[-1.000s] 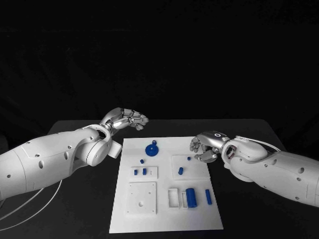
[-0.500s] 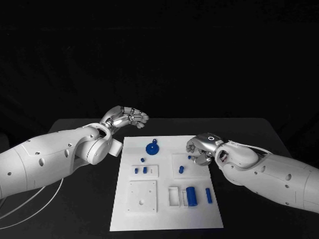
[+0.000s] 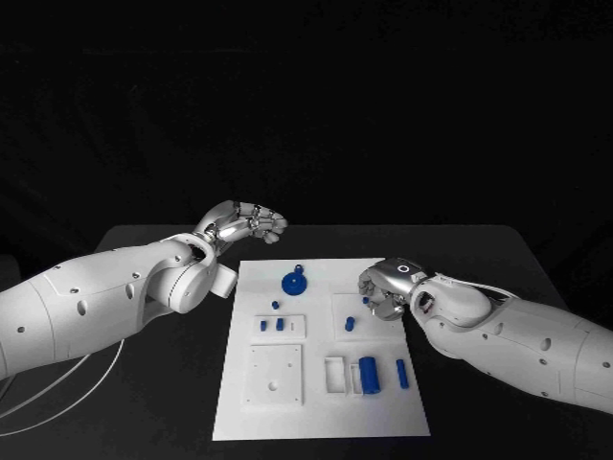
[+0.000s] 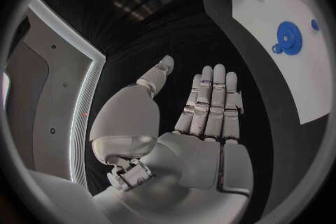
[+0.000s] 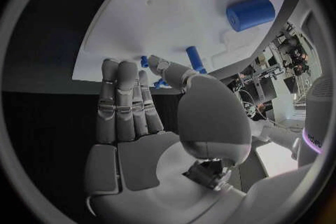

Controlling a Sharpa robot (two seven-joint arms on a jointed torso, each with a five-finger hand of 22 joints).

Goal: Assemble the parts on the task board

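white flat task board [image 3: 321, 402] in the middle of the black bench [image 3: 141, 383], with small blue parts [image 3: 368, 374] lying on it and a round blue gear-like part [image 3: 293, 283] near its far edge. silver left hand [image 3: 244, 225] off the board at its far left corner, fingers extended side by side, holding nothing. silver right hand [image 3: 385, 287] over the board's right edge, fingers curled, empty.
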